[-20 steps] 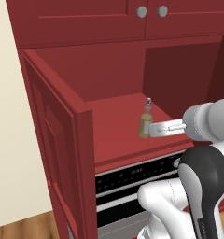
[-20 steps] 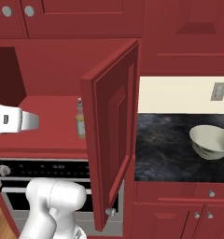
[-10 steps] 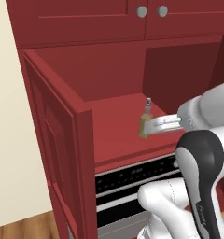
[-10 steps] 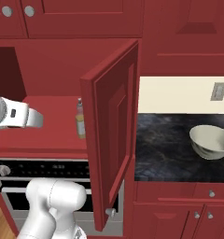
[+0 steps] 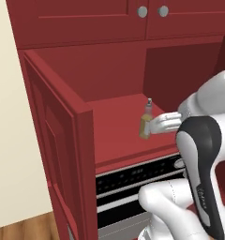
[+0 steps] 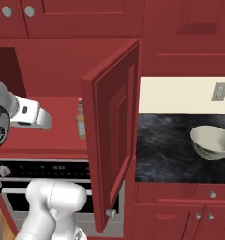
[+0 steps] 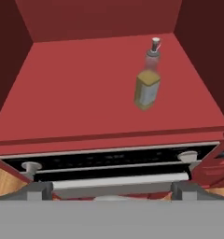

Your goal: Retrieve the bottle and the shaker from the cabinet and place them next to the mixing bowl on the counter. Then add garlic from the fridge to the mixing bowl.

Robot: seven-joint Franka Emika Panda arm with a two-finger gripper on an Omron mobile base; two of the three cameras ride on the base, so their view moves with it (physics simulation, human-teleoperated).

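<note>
The bottle [image 5: 146, 121] [image 6: 80, 120] [image 7: 147, 89], pale yellow with a grey pump top, stands upright on the open cabinet's red shelf [image 5: 116, 126] near the front edge. My gripper [image 5: 155, 125] [image 6: 49, 123] [image 7: 112, 190] hovers well short of it, open wide with nothing between its fingers. In the hand view the bottle lies ahead and right of centre, beyond the fingertips [image 7: 40, 190]. The cream mixing bowl [image 6: 212, 142] sits on the black counter [image 6: 166, 150] to the right. The shaker, garlic and fridge are out of view.
The cabinet's right door [image 6: 112, 140] swings out between the shelf and the counter; the left door [image 5: 63, 154] also stands open. An oven with a black control panel [image 5: 133, 176] [image 7: 109, 161] sits under the shelf. Red drawers run below the counter.
The hand has crept a little closer to the bottle and the elbow has swung nearer the cameras. The bottle has not moved. The jaws stay open.
</note>
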